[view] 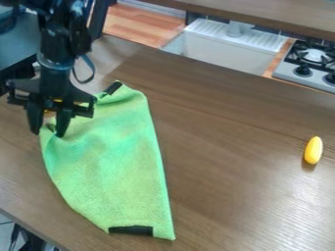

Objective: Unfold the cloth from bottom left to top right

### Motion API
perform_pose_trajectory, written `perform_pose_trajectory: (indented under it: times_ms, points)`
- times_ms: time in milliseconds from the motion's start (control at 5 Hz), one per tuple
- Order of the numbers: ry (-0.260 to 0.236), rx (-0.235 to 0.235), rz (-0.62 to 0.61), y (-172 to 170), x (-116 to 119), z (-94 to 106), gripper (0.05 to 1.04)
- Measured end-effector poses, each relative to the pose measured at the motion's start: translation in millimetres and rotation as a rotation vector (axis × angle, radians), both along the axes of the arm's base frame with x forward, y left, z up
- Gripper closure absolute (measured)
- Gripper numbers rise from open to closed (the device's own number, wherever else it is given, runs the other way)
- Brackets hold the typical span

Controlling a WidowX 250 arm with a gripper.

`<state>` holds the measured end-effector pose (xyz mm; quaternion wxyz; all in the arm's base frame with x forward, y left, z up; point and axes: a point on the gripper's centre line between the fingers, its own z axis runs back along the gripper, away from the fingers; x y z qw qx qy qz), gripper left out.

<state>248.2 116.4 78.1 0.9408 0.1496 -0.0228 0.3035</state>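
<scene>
Green cloth (108,169) folded; gripper (48,133) at cloth's upper-left edge, pincer released, likely placed for pinching layer.

My black gripper (51,133) meets a mottled lime-green cloth (108,166) with black patches, on a streaky brown wood-grain table (229,196).

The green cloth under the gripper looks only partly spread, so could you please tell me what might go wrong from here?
The fingers of the gripper stand apart at the left edge of the green cloth, so closing them might pinch only a thin bit, which could slip out. A pull to the upper right might drag the whole cloth across the table rather than open it. A very wide sweep could perhaps nudge the yellow object at the right.
</scene>
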Motion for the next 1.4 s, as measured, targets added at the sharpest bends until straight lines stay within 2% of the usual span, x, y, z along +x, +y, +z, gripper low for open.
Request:
perform_pose_trajectory:
  times_ms: [200,400,600,800,1000,1200,1400]
  points:
    - [0.006,-0.022,0.011,-3.4,-1.3,3.5,0.930]
    - [-0.007,-0.042,0.031,-9.0,5.3,11.6,1.024]
    - [-0.047,-0.055,0.024,-26.1,21.8,24.0,1.034]
    - [-0.104,-0.013,-0.006,-51.4,38.1,30.1,1.034]
    - [-0.131,0.053,-0.023,-75.8,54.8,23.0,1.034]
    - [-0.150,0.088,-0.019,-99.6,73.8,18.6,1.034]
    - [-0.144,0.095,-0.009,-125.0,99.8,10.1,1.034]
